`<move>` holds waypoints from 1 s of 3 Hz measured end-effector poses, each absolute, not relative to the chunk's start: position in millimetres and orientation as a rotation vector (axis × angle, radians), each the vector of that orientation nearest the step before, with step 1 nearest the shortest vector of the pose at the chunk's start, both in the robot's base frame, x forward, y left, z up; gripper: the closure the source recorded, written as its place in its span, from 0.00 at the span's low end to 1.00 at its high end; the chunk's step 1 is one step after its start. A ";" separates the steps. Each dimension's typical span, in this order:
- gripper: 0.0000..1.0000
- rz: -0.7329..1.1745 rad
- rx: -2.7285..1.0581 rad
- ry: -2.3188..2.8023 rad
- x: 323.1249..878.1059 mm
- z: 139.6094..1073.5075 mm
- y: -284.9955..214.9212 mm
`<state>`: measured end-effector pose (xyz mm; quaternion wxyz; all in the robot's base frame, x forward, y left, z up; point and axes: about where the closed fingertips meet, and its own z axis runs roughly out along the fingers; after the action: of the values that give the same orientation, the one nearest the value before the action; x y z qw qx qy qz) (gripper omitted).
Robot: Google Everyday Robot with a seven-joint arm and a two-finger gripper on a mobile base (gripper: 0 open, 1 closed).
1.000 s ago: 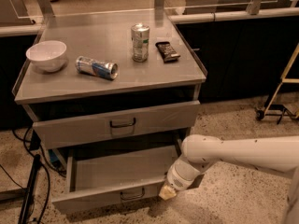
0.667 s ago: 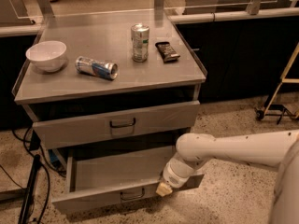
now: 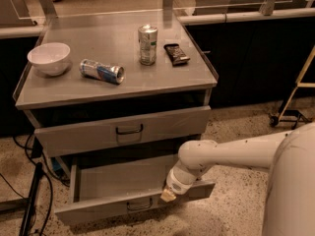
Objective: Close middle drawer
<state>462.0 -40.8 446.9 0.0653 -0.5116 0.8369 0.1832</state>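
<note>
At the front edge of the middle drawer [image 3: 106,183], right of its small dark handle [image 3: 139,204], my gripper [image 3: 168,195] shows only as a pale wrist ending in a tan tip. Whether it is open or closed, and whether it has hold of anything, I cannot tell from this angle. The tip overlaps the top lip of the low drawer front, but actual contact is hard to make out. The drawer itself stands well out from the grey cabinet [image 3: 201,77], its shallow tray exposed, and its right rear corner is hidden behind the white arm [image 3: 236,150]. The arm runs off to the right and swells into a broad pale shape cut off at the bottom right corner. Above, the taller-fronted top drawer [image 3: 78,136] sits shut or very nearly so (a dark gap shows over it). On the cabinet top are a white bowl [image 3: 48,58], a can lying on its side [image 3: 102,71], an upright can [image 3: 147,44] and a dark packet [image 3: 176,53] whose label is unreadable. Whatever lies beneath the open drawer is out of sight. Dark cables [image 3: 34,200] trail on the speckled floor at left.
</note>
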 end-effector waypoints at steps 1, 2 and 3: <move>1.00 0.546 -1.545 2.553 454.1 434.9 -39.8; 0.81 0.547 -1.545 2.554 453.9 434.8 -39.7; 0.50 0.547 -1.545 2.554 453.9 434.8 -39.7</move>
<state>453.9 -39.7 434.8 0.0534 -0.5084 0.8404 0.1799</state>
